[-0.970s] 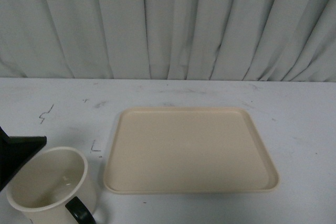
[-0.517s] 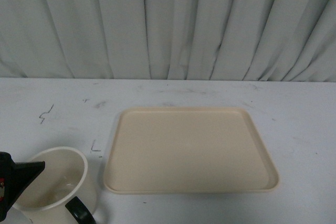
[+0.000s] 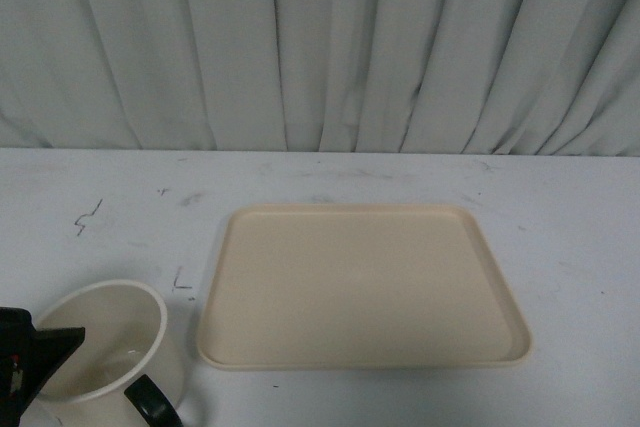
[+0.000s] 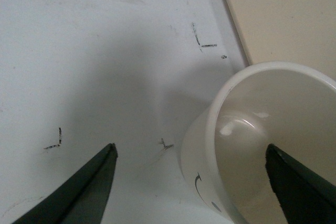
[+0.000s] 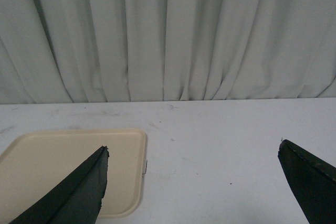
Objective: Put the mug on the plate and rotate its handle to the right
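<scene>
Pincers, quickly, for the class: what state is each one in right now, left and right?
Left pincer: open, at the mug, not gripping it.
Right pincer: open, holding nothing.

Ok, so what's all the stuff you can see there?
mug: one, cream-white, on the table to the left of the tray, not on it
handle: one, black, on the mug's near side
tray: one, beige, middle of the table, nothing on it
pen marks: a few, black, on the table
table: one, whitish
curtain: one, pale grey, behind the table
left jaws: black, open, astride the mug's wall
right jaws: black, open, holding nothing
</scene>
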Robot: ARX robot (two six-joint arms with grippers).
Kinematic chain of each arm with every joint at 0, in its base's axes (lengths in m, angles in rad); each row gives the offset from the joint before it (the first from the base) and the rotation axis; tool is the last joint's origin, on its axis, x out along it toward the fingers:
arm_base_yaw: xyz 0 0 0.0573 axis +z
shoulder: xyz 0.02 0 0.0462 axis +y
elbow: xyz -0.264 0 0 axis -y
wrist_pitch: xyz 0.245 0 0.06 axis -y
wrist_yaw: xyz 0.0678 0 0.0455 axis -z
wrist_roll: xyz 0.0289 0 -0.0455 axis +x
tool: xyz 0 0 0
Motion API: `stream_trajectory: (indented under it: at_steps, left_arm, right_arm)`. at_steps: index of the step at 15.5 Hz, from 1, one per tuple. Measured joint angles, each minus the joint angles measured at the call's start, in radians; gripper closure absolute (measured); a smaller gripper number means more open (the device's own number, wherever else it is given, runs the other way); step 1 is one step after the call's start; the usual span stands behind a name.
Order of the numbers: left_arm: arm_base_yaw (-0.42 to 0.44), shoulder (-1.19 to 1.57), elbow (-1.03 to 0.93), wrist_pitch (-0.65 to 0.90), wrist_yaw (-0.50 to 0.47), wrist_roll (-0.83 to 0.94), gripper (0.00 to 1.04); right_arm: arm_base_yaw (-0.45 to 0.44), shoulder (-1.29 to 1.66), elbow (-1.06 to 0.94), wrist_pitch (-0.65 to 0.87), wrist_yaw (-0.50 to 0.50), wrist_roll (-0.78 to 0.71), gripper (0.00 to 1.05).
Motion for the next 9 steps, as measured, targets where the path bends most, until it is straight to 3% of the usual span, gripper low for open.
stream_trajectory:
  at_steps: [7,9]
  left_arm:
    - [-0.015,-0.015,0.014,-0.025,0.004,-0.005,0.98]
    - [-0.036,-0.053,0.022,-0.051,0.016,-0.045,1.02]
  right_arm:
    - [0.000,0.000,0.000,0.000,0.000,0.000,0.06]
    - [0.000,0.000,0.000,0.000,0.000,0.000,0.06]
